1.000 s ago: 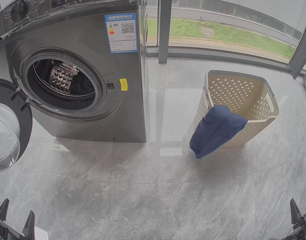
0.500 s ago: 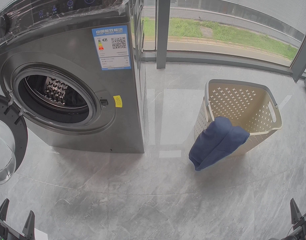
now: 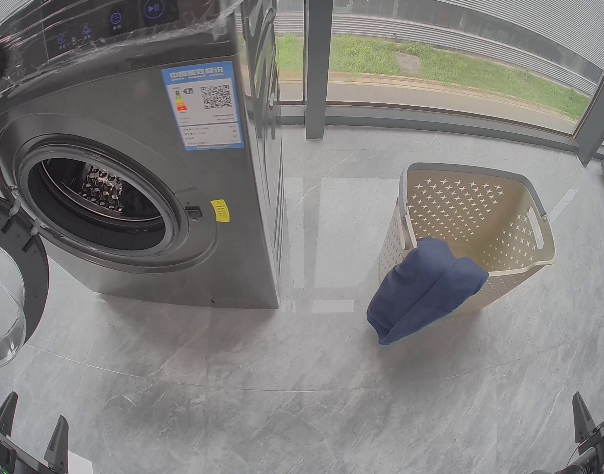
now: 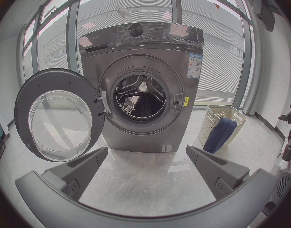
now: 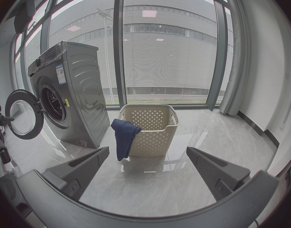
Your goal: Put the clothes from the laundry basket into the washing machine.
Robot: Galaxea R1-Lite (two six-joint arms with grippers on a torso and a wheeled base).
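Open washing machine [image 3: 236,245]; blue garment [image 3: 424,288] on laundry basket [image 3: 460,205] rim.
At 7 o'clock my left tool [image 3: 33,419] sits with fingers apart, empty. At 9 o'clock the door [image 3: 12,278] is swung aside, exposing the drum [image 3: 98,195] for loading. At 4 o'clock the garment drapes over the basket's near rim, an accessible grasp point, I judge. At 5 o'clock my right tool [image 5: 146,149] is likewise spread, empty.

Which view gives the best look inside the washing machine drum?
The left wrist view: it faces the washing machine drum head-on, door swung open, something dark lying inside. The head view looks into it at an angle from above; the right wrist view catches it sidelong and far off.
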